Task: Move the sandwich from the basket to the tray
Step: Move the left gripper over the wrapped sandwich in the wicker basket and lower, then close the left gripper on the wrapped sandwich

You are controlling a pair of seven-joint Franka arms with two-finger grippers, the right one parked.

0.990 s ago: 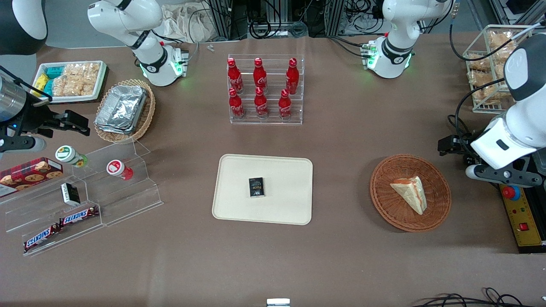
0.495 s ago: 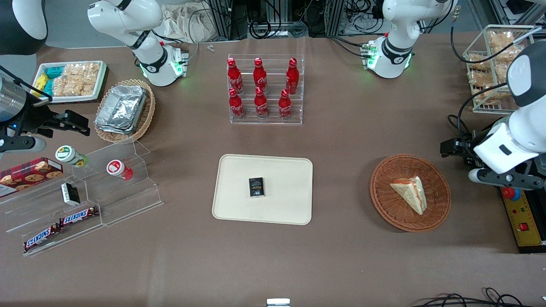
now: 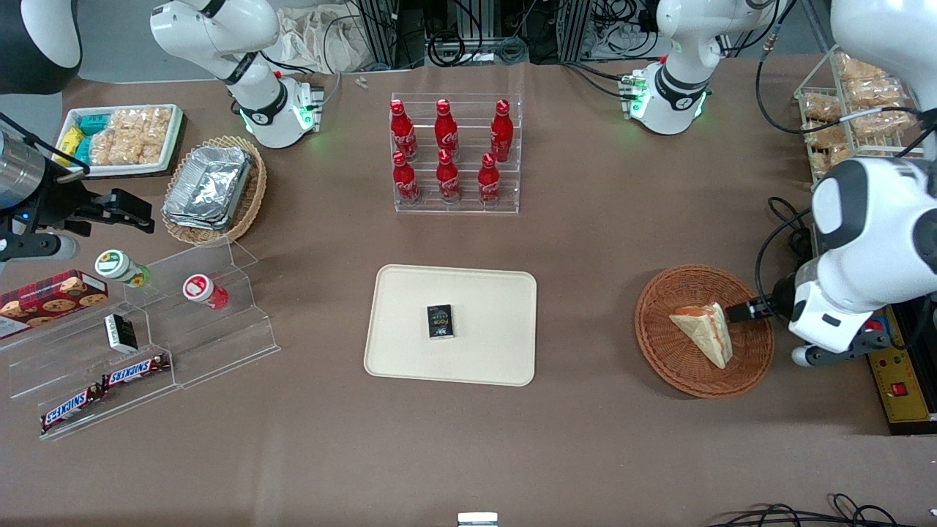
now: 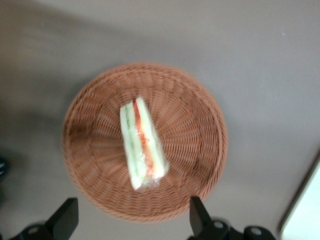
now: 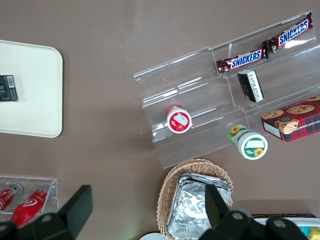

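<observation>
The sandwich [image 3: 704,331] [image 4: 141,145], a white wedge with pink, orange and green filling at its edge, lies in the round reddish-brown wicker basket [image 3: 659,351] [image 4: 195,105]. My left gripper [image 3: 741,312] [image 4: 131,220] hovers above the basket's rim, on the side toward the working arm's end of the table. It is open wide, with nothing between its black fingers [image 4: 197,216], and it is not touching the sandwich. The cream-beige tray [image 3: 410,351] [image 5: 30,65] lies at the table's middle, toward the parked arm from the basket.
A small black box [image 3: 441,321] [image 5: 8,88] sits on the tray. A clear rack of red bottles [image 3: 454,157] stands farther from the front camera than the tray. A wire rack of bagged pastries [image 3: 842,110] and a yellow control box [image 3: 900,380] stand near the working arm.
The left arm has swung in toward the basket. Its gripper has moved from beside the basket to above the basket's rim, close to the sandwich. The sandwich has not moved.
</observation>
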